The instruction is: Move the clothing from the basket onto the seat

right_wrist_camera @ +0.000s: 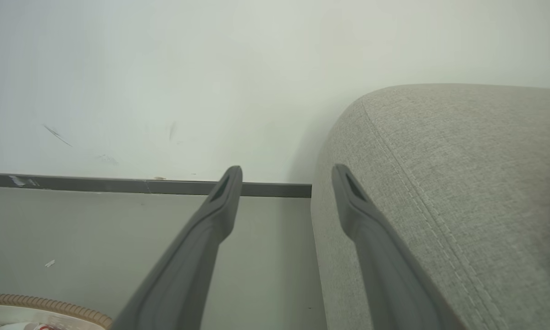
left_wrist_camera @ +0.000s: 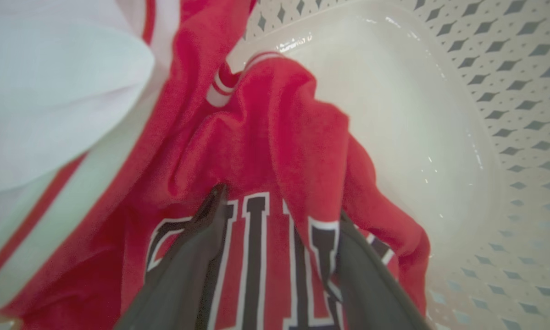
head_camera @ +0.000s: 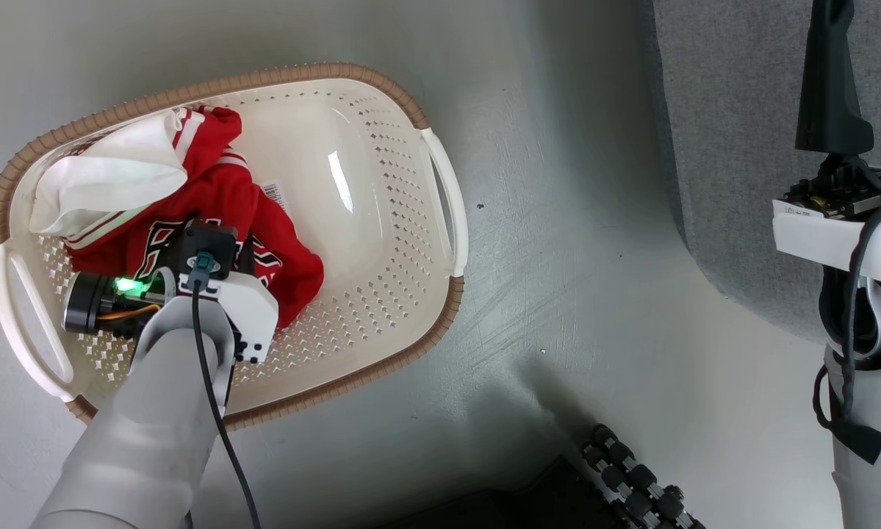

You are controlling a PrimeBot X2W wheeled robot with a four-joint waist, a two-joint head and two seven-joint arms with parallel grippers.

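The left gripper (left_wrist_camera: 279,208) stands with its two dark fingers spread, pressed into the soft red sports garment with white-striped trim and dark, white-outlined lettering (left_wrist_camera: 275,137); one fold drapes over a finger. The garment (white lining turned out at one end) lies bunched in the oval cream-white perforated plastic basket with brown woven-look rim (head_camera: 322,71) on the pale grey floor (head_camera: 558,220). The right gripper (right_wrist_camera: 286,176) hangs open and empty at the large grey fabric sofa (right_wrist_camera: 440,183).

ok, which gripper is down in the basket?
The left gripper: open, it straddles the red lettered clothing inside the basket. The right gripper hangs open by the grey seat, holding nothing.
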